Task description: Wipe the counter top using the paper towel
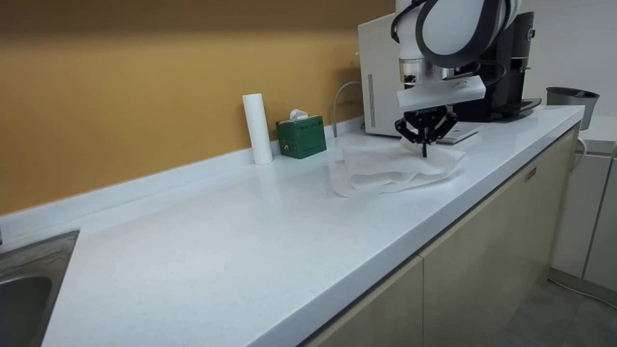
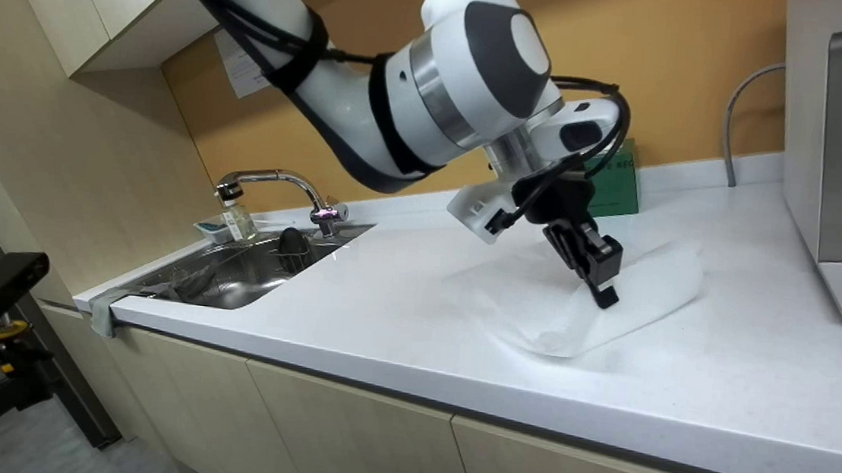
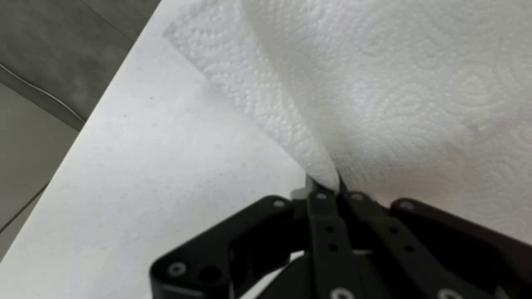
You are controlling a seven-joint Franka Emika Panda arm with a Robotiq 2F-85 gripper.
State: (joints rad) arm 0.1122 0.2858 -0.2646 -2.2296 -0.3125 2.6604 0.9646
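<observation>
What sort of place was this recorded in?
Probably a kitchen or pantry, whether home or office I can't tell: a sink with a faucet is set into a long counter, with cabinets beneath.

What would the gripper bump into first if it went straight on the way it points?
The gripper points down, so most likely the counter top, perhaps with some of the pinched paper towel in between; any gap is hard to judge.

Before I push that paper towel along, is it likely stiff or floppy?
Likely floppy: the paper towel lies in loose, wavy folds. Its free edges may trail or bunch, since the gripper pinches only a small part. It's probably light and easily torn, as it looks thin.
</observation>
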